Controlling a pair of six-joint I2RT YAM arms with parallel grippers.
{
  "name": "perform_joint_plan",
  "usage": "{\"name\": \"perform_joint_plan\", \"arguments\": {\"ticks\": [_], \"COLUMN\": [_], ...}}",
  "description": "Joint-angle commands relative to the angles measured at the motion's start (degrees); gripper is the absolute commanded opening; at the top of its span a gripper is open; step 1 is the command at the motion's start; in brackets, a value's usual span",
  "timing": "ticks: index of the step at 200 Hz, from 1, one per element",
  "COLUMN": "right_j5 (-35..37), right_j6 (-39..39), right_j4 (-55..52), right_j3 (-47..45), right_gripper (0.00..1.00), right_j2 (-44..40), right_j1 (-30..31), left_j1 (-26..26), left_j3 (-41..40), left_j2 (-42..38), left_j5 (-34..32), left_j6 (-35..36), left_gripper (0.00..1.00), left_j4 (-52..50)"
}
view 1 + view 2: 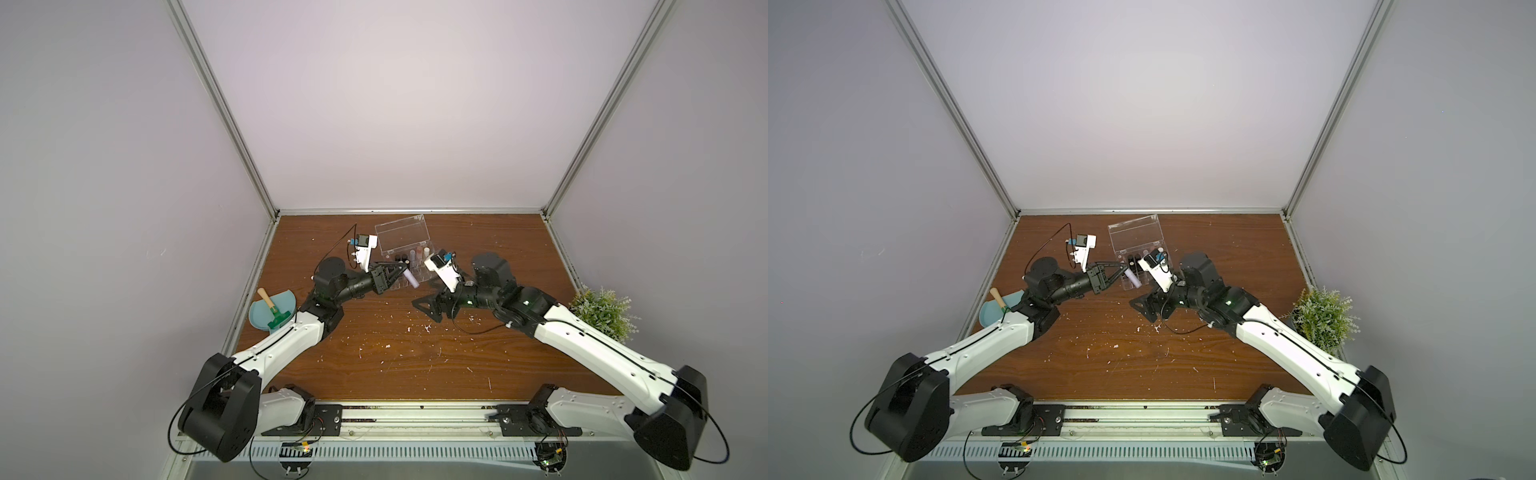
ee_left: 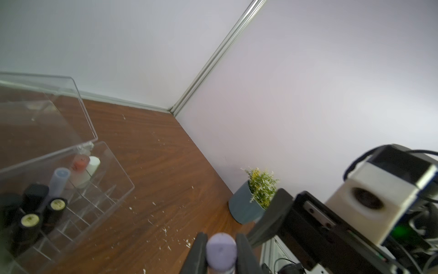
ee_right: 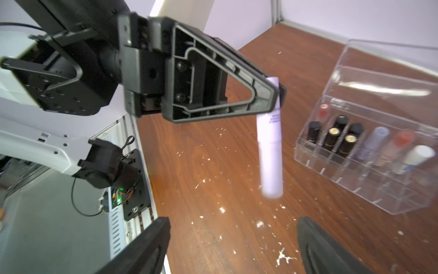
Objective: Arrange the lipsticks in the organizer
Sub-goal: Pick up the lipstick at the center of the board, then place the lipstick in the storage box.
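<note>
Two black fingers (image 2: 201, 249) of the left gripper (image 1: 404, 271) are clenched on a lilac lipstick (image 1: 412, 279), pinching it close to its upper end. The tube hangs down from the grip on a slight tilt, and its lower end is blurred in the right wrist view (image 3: 271, 151). In both top views the tube sits at the near edge of the organizer (image 1: 399, 239), towards that box's left side. The right wrist view shows it hanging beside the clear box rather than in a compartment.

The right gripper (image 1: 424, 311) stands released, jaws spread wide over bare table (image 1: 374, 353). It is just to the right of and nearer than the held tube, and not touching it.

The organizer sits towards the far middle of the table with its clear lid tipped open and back. Along its far rows stand several upright lipsticks: a cluster of black lipsticks (image 3: 331, 138) on the left, then a second lilac lipstick (image 3: 374, 144), a beige-pink lipstick (image 3: 398, 147) with a red top, and a white lipstick (image 3: 414, 156) on the right. The nearer compartments (image 3: 355, 189) show only clear dividers.

At the table's left edge lies a teal dustpan (image 1: 266, 311) with a small brush (image 1: 272, 309) on it. A potted plant (image 1: 602, 309) stands at the right edge. Pale specks are scattered over the wood.
</note>
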Motion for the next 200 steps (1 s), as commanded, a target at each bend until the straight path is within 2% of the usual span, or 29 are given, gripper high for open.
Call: {"name": "perform_joint_plan", "arguments": {"ticks": [1, 34, 84, 142, 200], "right_j5": [9.47, 4.81, 3.92, 2.25, 1.37], "right_j6": [3.24, 7.31, 8.11, 8.37, 8.49], "right_j4": [2.49, 5.69, 6.47, 6.47, 6.26], "right_j3": [-2.55, -6.82, -8.46, -9.12, -8.90], "right_gripper": [0.89, 0.86, 0.83, 0.82, 0.81], "right_j2": [-5.30, -11.52, -14.80, -15.76, -16.49], "right_j1": [-3.04, -11.09, -14.67, -16.64, -17.67], "left_j1": [-1.54, -2.94, -5.89, -10.20, -12.18], "left_j3": [5.74, 12.79, 18.48, 22.77, 23.71], "left_j2": [4.02, 13.37, 23.45, 27.56, 30.45], "left_j5": [-5.99, -10.71, -20.77, -29.77, -35.20], "left_j6": [10.41, 17.09, 24.89, 36.05, 40.51], "left_gripper": [0.22, 0.22, 0.22, 0.22, 0.22], "left_j4": [-7.80, -10.53, -8.38, -6.93, -6.33]}}
